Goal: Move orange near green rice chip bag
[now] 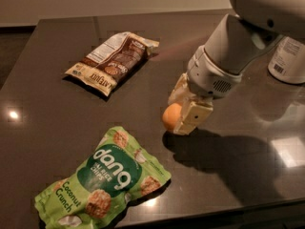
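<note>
The orange (170,117) is a small round fruit held between my gripper's cream fingers (193,117), just above the dark table, right of centre. My gripper (180,112) is shut on the orange, with the white arm rising to the upper right. The green rice chip bag (106,180) lies flat at the front left, with white "dang" lettering. The orange is a short gap up and to the right of the bag's top corner.
A brown-and-cream snack bag (112,61) lies at the back left. A white container (289,58) stands at the right edge. The dark glossy table (57,113) ends at the front edge just below the green bag.
</note>
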{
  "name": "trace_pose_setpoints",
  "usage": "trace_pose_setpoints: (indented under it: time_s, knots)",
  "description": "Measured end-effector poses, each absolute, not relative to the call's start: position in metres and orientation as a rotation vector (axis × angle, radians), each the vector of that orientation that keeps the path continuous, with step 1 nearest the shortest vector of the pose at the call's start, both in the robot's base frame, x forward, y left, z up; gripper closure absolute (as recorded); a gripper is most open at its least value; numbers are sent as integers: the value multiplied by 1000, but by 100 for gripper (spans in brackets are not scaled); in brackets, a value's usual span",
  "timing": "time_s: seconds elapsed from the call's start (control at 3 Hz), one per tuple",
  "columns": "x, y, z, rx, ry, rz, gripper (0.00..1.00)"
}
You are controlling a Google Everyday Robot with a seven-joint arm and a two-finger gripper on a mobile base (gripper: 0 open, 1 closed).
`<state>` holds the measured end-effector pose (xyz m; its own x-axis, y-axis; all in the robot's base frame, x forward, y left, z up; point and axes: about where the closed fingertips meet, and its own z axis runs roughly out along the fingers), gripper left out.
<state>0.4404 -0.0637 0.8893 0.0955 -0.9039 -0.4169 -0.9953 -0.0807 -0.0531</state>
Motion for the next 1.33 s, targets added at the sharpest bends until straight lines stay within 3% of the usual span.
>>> trace_pose_setpoints:
  time_s: [0.33,0.67,1.33]
  knots:
    - [422,-37,886,-2147,1779,451,100]
    - [413,-17,882,-2201,1721,463,88]
    - [410,3,872,-2239,1687,462,42]
